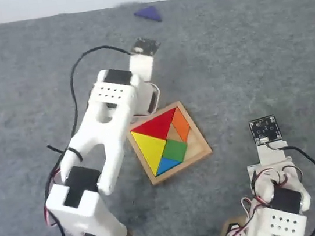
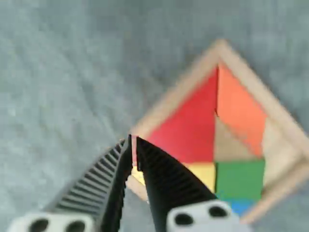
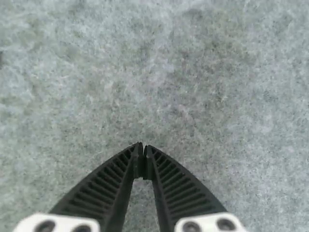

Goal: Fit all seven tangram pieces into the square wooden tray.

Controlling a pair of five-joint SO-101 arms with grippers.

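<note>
Both jaws closed; five pieces (image 1: pixel 157 127) in tray (image 1: pixel 183 166)

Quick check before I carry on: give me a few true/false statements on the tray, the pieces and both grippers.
1. All seven pieces are in the tray. False: a purple triangle lies on the mat, far from the tray, and bare wood shows inside the tray.
2. The left gripper is shut. True.
3. The right gripper holds a piece. False: it is shut on nothing, over the mat.
4. The red piece and the orange piece share an edge. True.
</note>
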